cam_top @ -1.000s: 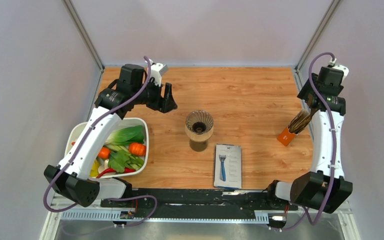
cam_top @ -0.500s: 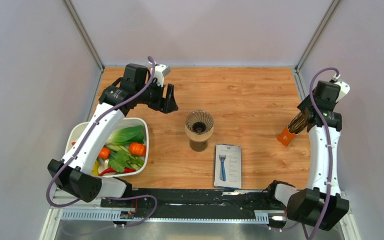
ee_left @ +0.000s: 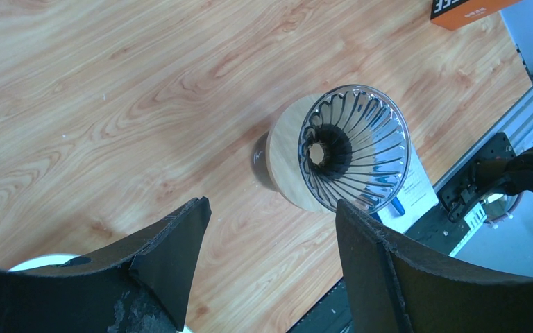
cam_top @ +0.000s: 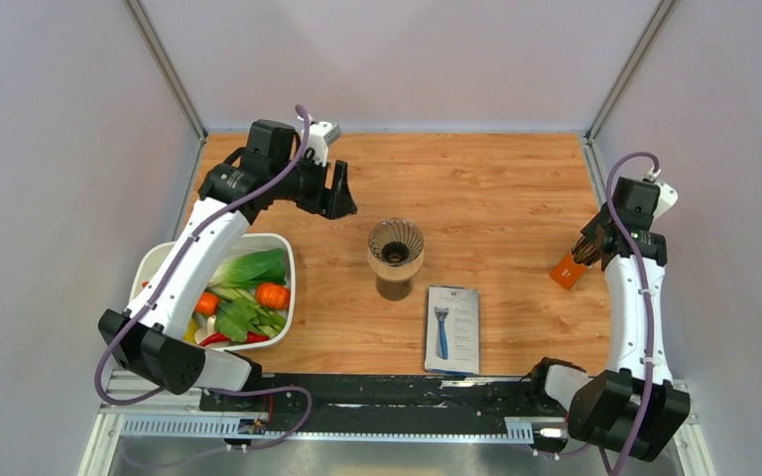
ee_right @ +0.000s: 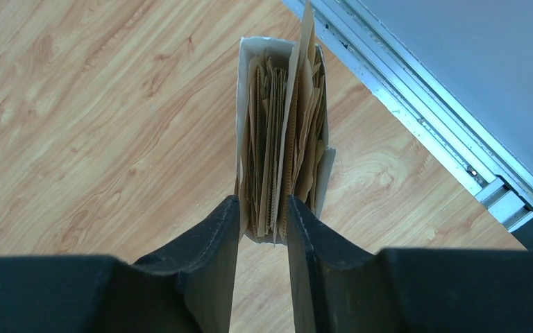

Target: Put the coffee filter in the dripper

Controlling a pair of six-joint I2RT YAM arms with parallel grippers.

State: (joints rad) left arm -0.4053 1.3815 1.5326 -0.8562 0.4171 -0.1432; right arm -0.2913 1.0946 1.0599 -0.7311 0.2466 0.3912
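Where the right arm bends down at the table's (cam_top: 496,188) right edge, the right gripper (ee_right: 264,205) sits over an orange box (cam_top: 566,272). The box is open at the top and packed with tan coffee filters (ee_right: 277,139) standing on edge. The fingers (ee_right: 208,257) are close together with a narrow gap, and the near end of the paper stack shows in that gap. Cannot tell whether the pads press any paper or hang just above it. One filter at the far right of the box stands higher than the rest. Single filters cannot be counted. In the top view the gripper hides only part of the filters, and the orange face of the box is plain.

Dripper (cam_top: 395,248) stands upright mid-table on its brown base, well apart from the box. The left wrist view shows its spiral ribs all the way round and its dark centre hole, with the base partly hidden behind the cone.

Left gripper (ee_left: 272,208) hangs behind and to the left of the dripper, jaws wide apart, gripping nothing and touching nothing. The finger roots are cut off by the frame edge.

White tub (cam_top: 292,288) of vegetables sits near left, its left side covered by the left arm. Razor card (cam_top: 453,327) lies flat just in front of the dripper. The wrist view shows only a corner of it past the dripper's rim.
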